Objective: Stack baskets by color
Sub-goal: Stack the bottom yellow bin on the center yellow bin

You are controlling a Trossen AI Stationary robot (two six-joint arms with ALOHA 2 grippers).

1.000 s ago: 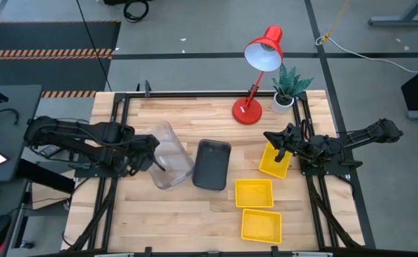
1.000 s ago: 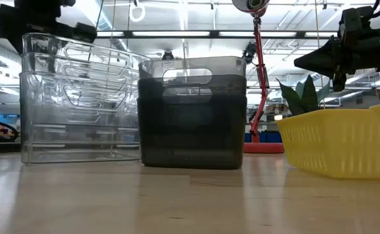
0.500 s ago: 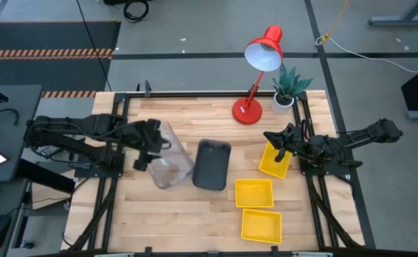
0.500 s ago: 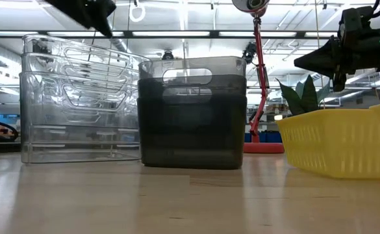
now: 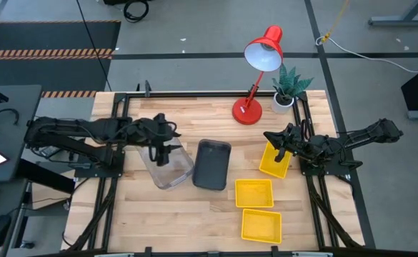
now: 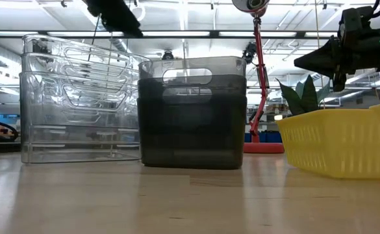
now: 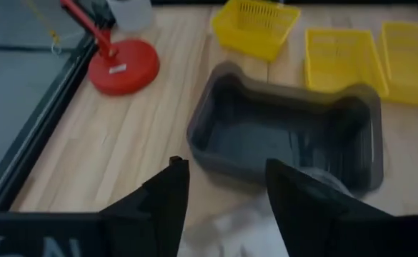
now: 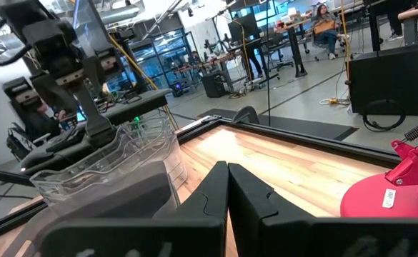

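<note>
A stack of clear baskets (image 5: 170, 163) stands left of centre on the table, with a stack of dark grey baskets (image 5: 212, 165) just to its right. My left gripper (image 5: 163, 140) hovers open above the clear stack (image 6: 79, 104), touching nothing; its wrist view looks down into the grey basket (image 7: 287, 132). One yellow basket (image 5: 274, 159) lies tilted at the right. Two more yellow baskets (image 5: 254, 193) (image 5: 261, 225) lie flat nearer the front edge. My right gripper (image 5: 270, 137) is shut and waits above the tilted yellow basket (image 6: 339, 140), clear of it.
A red desk lamp (image 5: 249, 111) and a small potted plant (image 5: 286, 93) stand at the far right of the table. Black frame rails run along both sides. Bare wood lies in front of the stacks and at the near left.
My left gripper has left the clear stack's left rim, risen, and swung toward the table's far right, so that it is now over the stack. Its wrist has rolled and tipped up. The clear stack has stayed in place.
</note>
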